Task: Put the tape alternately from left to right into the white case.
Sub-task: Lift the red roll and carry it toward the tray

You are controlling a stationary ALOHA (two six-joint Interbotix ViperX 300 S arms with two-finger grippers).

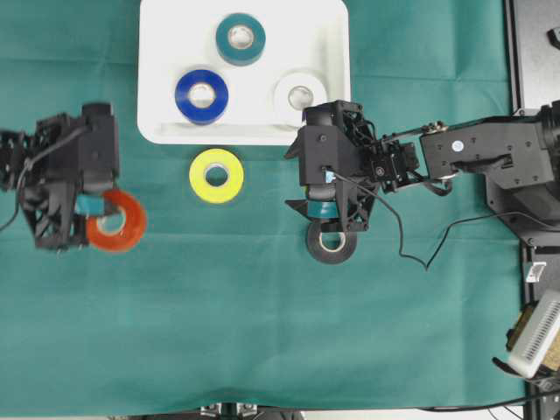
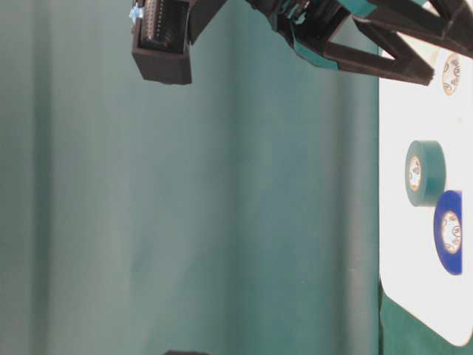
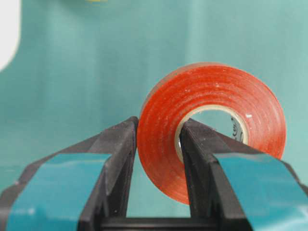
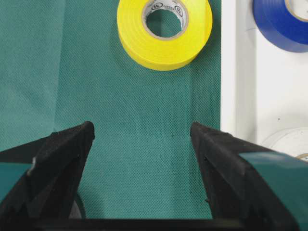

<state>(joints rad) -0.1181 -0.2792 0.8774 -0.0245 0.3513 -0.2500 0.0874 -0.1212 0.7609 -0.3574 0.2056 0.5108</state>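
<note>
My left gripper [image 1: 107, 208] is shut on the orange-red tape [image 1: 117, 224], at the left over the green cloth. One finger is inside the core and the other outside, pinching the roll's wall [image 3: 161, 144]. My right gripper [image 1: 293, 178] stands open over bare cloth just below the white case [image 1: 157, 122], with nothing between its fingers [image 4: 72, 149]. The black tape [image 1: 331, 243] lies partly under it. The yellow tape [image 1: 216, 175] lies on the cloth ahead of it [image 4: 163, 31]. In the case lie teal tape [image 1: 241, 38], blue tape [image 1: 201, 96] and white tape [image 1: 300, 94].
A green cloth [image 1: 262, 332] covers the table. The right arm's base and cables [image 1: 525, 175] sit at the right edge, with a pale device [image 1: 535, 337] below them. The case's lower rim [image 4: 228, 72] runs close beside the right finger.
</note>
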